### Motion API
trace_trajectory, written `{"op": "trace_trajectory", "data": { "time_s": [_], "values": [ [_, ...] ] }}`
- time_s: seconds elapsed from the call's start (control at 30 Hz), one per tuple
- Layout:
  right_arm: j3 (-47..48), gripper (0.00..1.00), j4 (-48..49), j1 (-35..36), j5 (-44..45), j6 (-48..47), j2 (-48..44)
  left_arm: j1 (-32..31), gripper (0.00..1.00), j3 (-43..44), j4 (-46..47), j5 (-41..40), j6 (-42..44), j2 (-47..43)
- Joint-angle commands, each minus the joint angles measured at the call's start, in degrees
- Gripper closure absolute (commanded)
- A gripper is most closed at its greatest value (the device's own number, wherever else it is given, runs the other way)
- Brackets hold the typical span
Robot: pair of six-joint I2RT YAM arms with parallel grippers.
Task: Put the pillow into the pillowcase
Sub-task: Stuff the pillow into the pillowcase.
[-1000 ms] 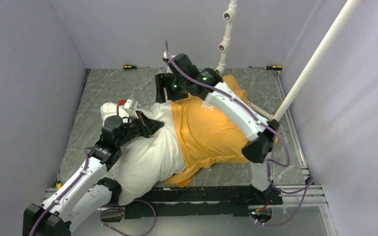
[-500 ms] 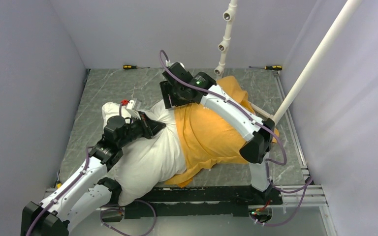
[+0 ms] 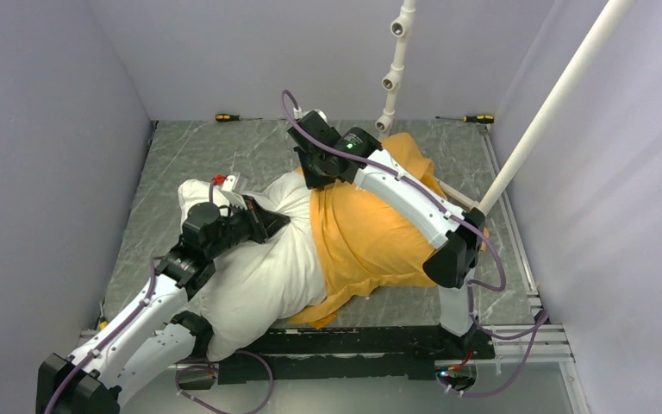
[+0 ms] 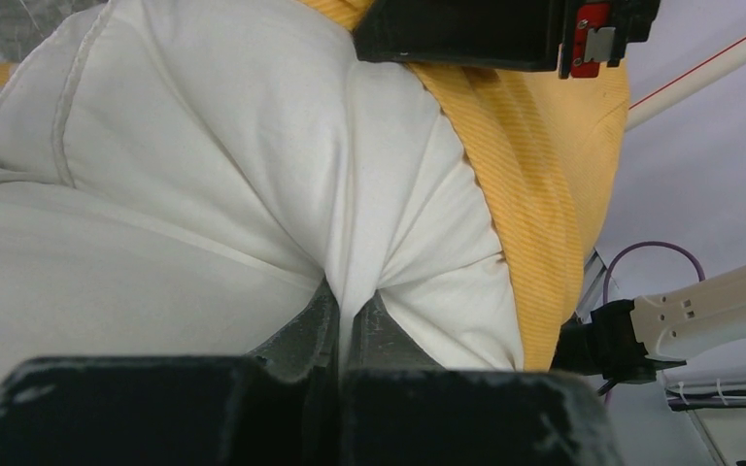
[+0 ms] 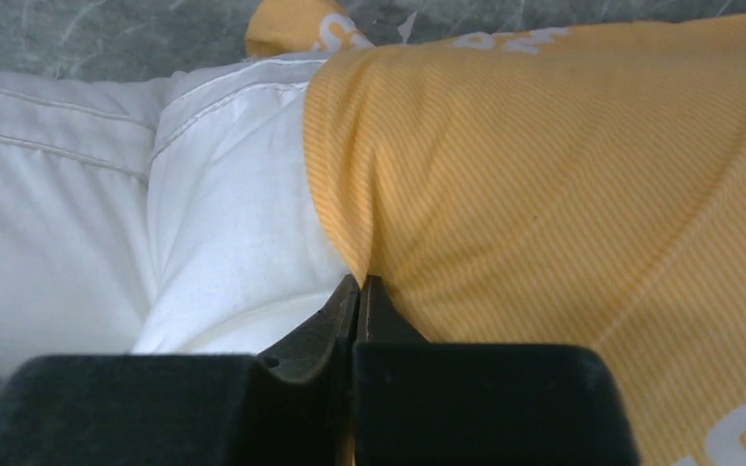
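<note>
Grey marbled worktop (image 3: 207, 155) enclosed by plain pale walls. One screwdriver (image 3: 228, 116) lies at the far edge on the left, and a second screwdriver (image 3: 478, 118) at the far edge on the right. A white pipe (image 3: 552, 103) slants across the right side.

Pillow (image 3: 259, 267): white, lying across the middle of the worktop. Its left part is bare and reaches the near edge. Its right part sits inside the pillowcase (image 3: 371, 233).

Pillowcase: orange-yellow, lying right of centre, with its open hem running across the pillow's width. White print shows on the fabric; the design cannot be made out.

Left end effector (image 4: 350, 311): jaws together, pinching a fold of white pillow fabric just beside the hem.

Right end effector (image 5: 359, 291): jaws together, pinching the pillowcase at its hem, near the far side of the pillow. White pillow fabric lies directly to its left.
</note>
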Motion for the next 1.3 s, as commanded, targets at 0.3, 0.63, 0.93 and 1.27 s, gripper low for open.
{"op": "trace_trajectory", "data": {
  "time_s": [0.3, 0.63, 0.93, 1.27],
  "values": [
    [-3.2, 1.0, 27.1, 0.5, -43.9, 6.8, -10.0, -2.2, 1.0, 8.8, -6.2, 1.1, -0.5, 0.2],
    [6.7, 1.0, 47.4, 7.0, -63.9, 22.8, -1.6, -2.3, 1.0, 17.2, 2.0, -5.2, 3.8, -5.8],
    [1.3, 1.0, 59.3, 11.6, -64.9, 29.7, -3.7, -2.4, 1.0, 17.9, -3.0, -20.6, 9.3, -10.4],
    [-18.2, 1.0, 57.8, 17.7, -59.0, 24.5, -11.9, -2.4, 1.0, 12.4, -6.7, -35.7, 14.9, -10.5]
  ]
}}
